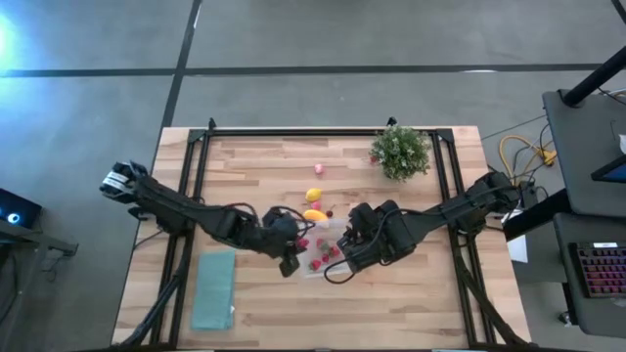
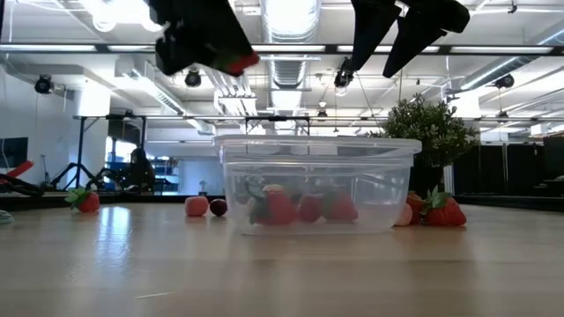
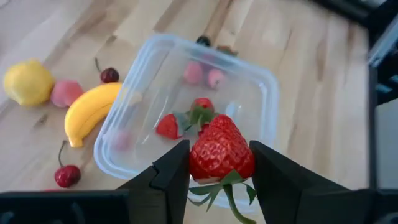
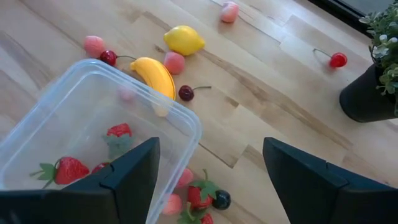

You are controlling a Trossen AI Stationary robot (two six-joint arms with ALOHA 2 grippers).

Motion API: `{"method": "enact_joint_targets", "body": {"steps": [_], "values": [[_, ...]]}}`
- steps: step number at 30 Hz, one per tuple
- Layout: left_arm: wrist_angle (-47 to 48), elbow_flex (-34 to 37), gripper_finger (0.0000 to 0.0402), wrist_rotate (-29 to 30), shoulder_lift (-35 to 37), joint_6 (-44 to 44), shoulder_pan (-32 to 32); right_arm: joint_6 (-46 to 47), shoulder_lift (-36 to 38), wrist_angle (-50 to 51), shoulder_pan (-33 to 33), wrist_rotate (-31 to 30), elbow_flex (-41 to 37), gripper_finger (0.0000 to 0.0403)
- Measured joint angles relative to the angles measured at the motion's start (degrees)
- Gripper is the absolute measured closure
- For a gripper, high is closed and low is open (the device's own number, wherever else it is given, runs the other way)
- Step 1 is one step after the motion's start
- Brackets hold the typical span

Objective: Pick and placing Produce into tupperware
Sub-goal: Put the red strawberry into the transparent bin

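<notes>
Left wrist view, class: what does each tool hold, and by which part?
The left tool grips a strawberry by its red sides, above the tupperware. The right tool holds nothing.

Bystanders on and around the wooden table

A green bushy potted plant (image 1: 400, 153) in a dark pot (image 4: 368, 93) stands near the table's (image 1: 264, 313) far right corner. A flat teal-green rectangle (image 1: 213, 289) lies near the front left edge. Off the table's right side sit yellow cables (image 1: 520, 153) and a keyboard (image 1: 599, 271) with lit keys on a dark desk; the grey concrete floor (image 1: 323, 39) is crossed by dark lines.
</notes>
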State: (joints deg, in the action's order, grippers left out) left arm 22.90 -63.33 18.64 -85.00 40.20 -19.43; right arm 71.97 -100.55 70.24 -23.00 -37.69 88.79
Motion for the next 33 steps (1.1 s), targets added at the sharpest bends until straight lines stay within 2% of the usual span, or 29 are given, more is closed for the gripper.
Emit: {"method": "enact_joint_targets", "body": {"steps": [5,9,16,18,20,23,26,33], "values": [[-2.16,-0.61,0.0259,-4.03,-5.23,-4.22,1.54,0.02,0.00,-0.01,0.00,0.08,0.00,0.0127],[-1.77,-2.04,0.0240,-4.88,-9.54,-6.25,1.95,0.07,0.00,0.03,0.00,0.13,0.00,0.0125],[-0.77,-4.50,0.0180,-4.61,-9.18,-6.82,2.34,0.42,0.00,0.15,0.00,0.35,-0.11,0.0124],[4.67,-4.51,0.0161,-4.39,-7.68,-8.58,2.85,0.39,0.00,0.28,0.00,0.37,-0.13,0.0122],[15.00,-4.60,0.0147,-2.35,-5.14,-8.08,3.83,0.37,0.00,0.37,0.00,0.39,-0.30,0.0122],[35.38,-4.01,0.0140,2.11,-1.84,-0.21,6.24,0.18,0.00,0.55,0.00,0.55,-0.52,0.0124],[46.72,-1.88,0.0140,3.03,2.19,5.13,9.82,0.14,0.00,0.69,0.00,0.55,-0.92,0.0126],[40.52,7.55,0.0140,-1.39,11.74,6.10,21.59,-0.05,0.05,3.52,0.02,0.64,-1.31,0.0121]]}}
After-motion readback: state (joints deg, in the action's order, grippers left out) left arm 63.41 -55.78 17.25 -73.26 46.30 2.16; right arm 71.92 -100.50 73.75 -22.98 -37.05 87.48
